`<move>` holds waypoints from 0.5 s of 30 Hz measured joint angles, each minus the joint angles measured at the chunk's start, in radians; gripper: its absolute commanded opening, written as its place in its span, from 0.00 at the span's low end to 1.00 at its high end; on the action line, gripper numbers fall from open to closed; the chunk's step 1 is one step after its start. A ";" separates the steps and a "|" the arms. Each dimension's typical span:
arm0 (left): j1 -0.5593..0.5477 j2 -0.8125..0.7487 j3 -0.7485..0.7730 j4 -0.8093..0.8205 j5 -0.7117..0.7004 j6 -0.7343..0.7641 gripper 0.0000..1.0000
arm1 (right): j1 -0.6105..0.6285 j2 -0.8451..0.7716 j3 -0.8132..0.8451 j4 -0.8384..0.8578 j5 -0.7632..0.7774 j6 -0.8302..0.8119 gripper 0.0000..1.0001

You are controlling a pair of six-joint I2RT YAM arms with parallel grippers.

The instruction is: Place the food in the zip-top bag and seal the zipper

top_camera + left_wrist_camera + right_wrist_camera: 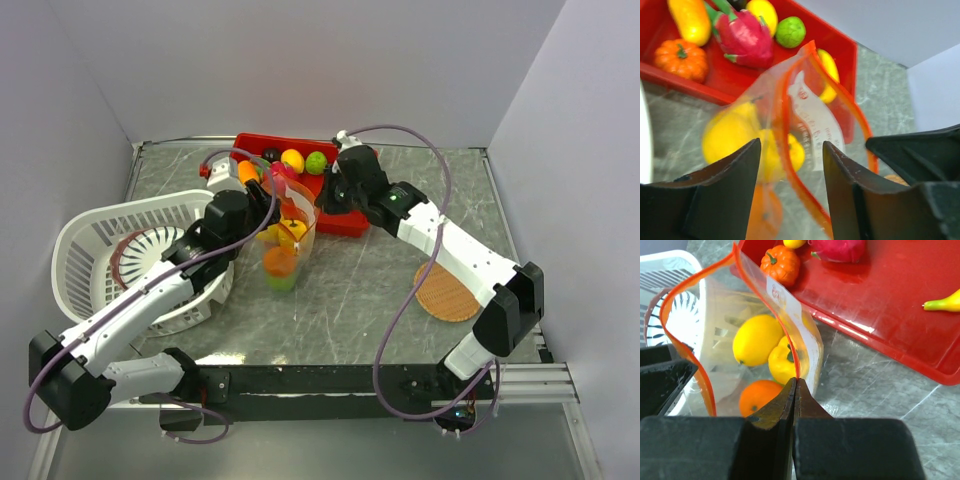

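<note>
The clear zip-top bag [287, 238] stands upright in mid-table with its mouth spread open. Inside it lie a yellow lemon [757, 339], a yellow pepper [781, 364] and an orange [759, 396]. My right gripper [796, 381] is shut on the reddish-orange zipper [790, 335] at the bag's near rim, holding it up. My left gripper [791, 150] is open at the opposite rim; the zipper [790, 160] runs between its fingers without being pinched. More food lies in the red tray [840, 45]: a pumpkin [681, 57], a pink dragon fruit [742, 35], a lime [790, 31] and a banana [829, 70].
A white slatted basket [110, 250] stands upright at the left, under my left arm. The red tray [345, 222] sits just behind the bag. A round cork mat [447, 292] lies at the right, under my right arm. Grey walls enclose the table.
</note>
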 measured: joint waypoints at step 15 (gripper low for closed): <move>0.000 0.212 0.460 -0.340 -0.136 0.181 0.39 | -0.001 0.000 0.059 -0.011 -0.006 -0.001 0.00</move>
